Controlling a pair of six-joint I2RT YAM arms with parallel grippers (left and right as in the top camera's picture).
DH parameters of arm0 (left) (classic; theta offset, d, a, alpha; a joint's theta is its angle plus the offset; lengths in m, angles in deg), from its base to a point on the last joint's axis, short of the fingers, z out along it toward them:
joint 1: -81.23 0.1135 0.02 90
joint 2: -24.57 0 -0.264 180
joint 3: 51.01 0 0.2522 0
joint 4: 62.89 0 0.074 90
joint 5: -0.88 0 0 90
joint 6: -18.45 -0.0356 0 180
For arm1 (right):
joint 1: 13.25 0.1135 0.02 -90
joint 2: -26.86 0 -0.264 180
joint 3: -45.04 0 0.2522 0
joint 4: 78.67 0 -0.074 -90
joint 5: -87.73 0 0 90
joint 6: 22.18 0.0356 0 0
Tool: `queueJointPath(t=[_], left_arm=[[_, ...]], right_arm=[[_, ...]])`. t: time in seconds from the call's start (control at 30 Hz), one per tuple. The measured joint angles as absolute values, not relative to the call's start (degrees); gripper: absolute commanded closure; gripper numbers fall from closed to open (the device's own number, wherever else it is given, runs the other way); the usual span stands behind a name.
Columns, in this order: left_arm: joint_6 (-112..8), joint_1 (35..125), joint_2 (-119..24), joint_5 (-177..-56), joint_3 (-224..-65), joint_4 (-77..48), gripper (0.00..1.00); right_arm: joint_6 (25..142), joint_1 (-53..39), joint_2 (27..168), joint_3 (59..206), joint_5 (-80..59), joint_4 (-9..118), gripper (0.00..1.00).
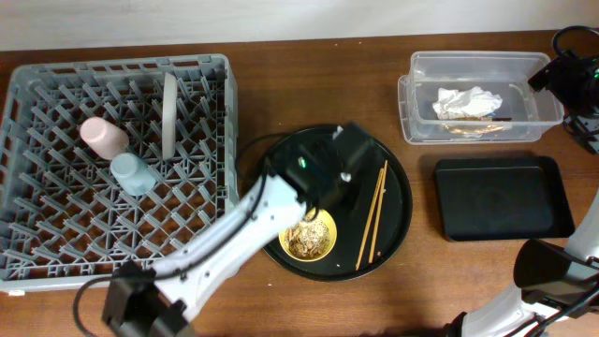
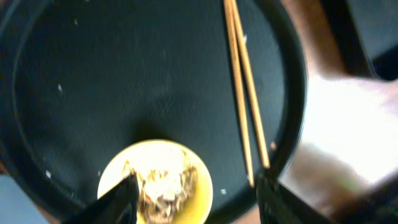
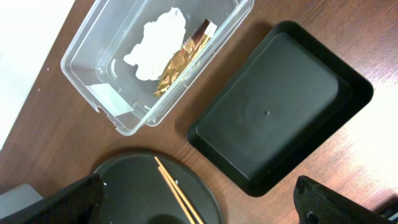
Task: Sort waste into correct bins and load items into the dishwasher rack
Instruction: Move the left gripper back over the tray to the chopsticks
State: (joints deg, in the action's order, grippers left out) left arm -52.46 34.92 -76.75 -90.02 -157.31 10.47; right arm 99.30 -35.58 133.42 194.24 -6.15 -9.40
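Here's the left tool [image 2: 196, 180], released and empty, hanging over the yellow bowl [image 2: 204, 180] with one finger above its rim. The bowl holds heaped scraps [image 2: 163, 186]; the chopsticks [image 2: 245, 99] lie just beside it on the round tray [image 2: 93, 81]. The risk: a pinch on that thin rim could tip the bowl and spill it, or knock the sticks. The right tool [image 3: 198, 183], spread wide, hovers near the black bin [image 3: 280, 118]. The napkin [image 3: 155, 40] sits in the tub [image 3: 99, 68].

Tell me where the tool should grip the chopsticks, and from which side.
Grip the chopsticks near their far end, where the two lie together; nearer the robot they spread apart. Come from above, closing across them, since they lie flat on the round black tray.
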Motion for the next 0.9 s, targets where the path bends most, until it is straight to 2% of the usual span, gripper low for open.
queueJointPath(t=[0.13,0.33,0.4,0.47,0.7,0.9], left_arm=[[-54.0,37.3,-83.0,-93.9,-165.3,11.5,0.36],[-56.6,32.8,-91.5,-90.5,-165.8,5.2,0.36],[-56.6,31.0,-93.9,-87.3,-165.8,3.2,0.4],[-56.4,30.1,-95.9,-85.6,-165.8,1.7,0.48],[-52.8,29.6,-102.1,-82.6,-165.8,-0.1,0.61],[-49.6,29.3,-102.4,-82.1,-165.8,-0.8,0.63]], right_arm=[[99.3,-35.6,133.4,194.2,-6.2,-9.4,0.01],[99.3,-35.6,133.4,194.2,-6.2,-9.4,0.01],[99.3,-35.6,133.4,194.2,-6.2,-9.4,0.01],[99.3,-35.6,133.4,194.2,-6.2,-9.4,0.01],[99.3,-35.6,133.4,194.2,-6.2,-9.4,0.01],[99.3,-35.6,133.4,194.2,-6.2,-9.4,0.01]])
